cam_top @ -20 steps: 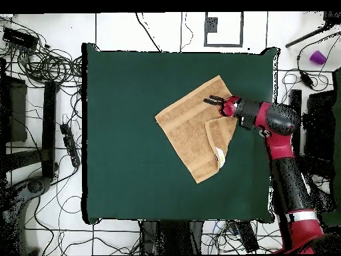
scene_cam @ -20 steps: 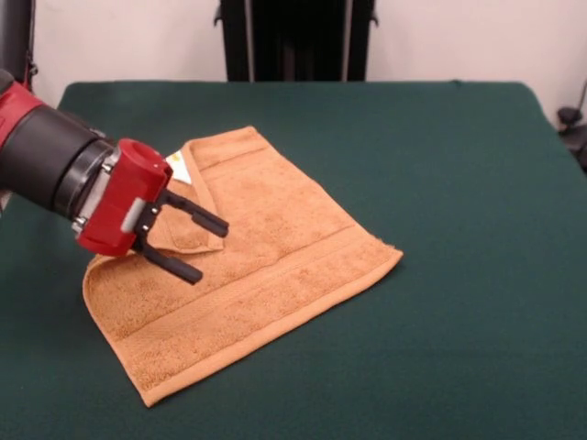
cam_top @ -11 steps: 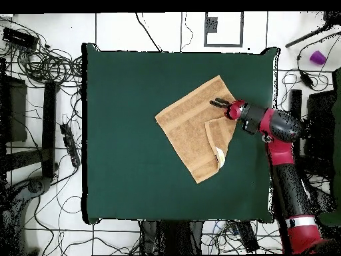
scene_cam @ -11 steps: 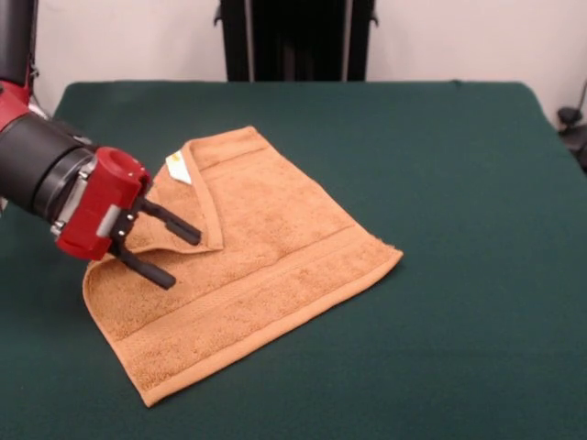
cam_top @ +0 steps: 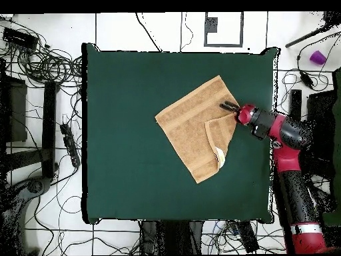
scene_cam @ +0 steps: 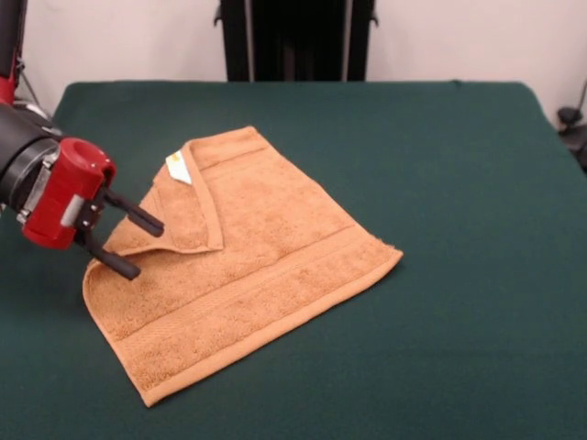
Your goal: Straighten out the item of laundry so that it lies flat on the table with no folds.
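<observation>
The item of laundry is an orange-tan towel lying left of the middle of the dark green table. Its left corner is folded over onto the top, forming a triangular flap with a small white label at its far end. My gripper hovers at the towel's left edge, pointing at the flap, open with nothing between its fingers. In the overhead view the towel lies right of the centre of the table, and the gripper is at its right corner.
A black stand rises behind the table's far edge. In the overhead view, cables and dark equipment surround the table on the floor, with a small purple object at the right.
The gripper has drawn back from over the folded flap toward the towel's edge, staying open. The towel has not moved.
</observation>
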Controlling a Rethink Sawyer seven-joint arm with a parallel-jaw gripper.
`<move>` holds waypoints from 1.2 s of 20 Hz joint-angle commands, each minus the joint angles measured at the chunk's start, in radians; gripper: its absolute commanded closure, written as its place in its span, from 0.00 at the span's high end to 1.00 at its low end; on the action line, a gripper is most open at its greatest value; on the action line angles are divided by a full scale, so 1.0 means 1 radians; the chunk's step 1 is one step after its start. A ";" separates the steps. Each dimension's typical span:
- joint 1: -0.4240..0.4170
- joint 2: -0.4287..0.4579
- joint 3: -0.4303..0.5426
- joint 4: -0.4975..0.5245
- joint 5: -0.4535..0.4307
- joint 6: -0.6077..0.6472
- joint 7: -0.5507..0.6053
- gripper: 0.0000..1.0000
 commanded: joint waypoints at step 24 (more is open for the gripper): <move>-0.013 0.150 -0.059 0.115 -0.058 -0.042 -0.069 1.00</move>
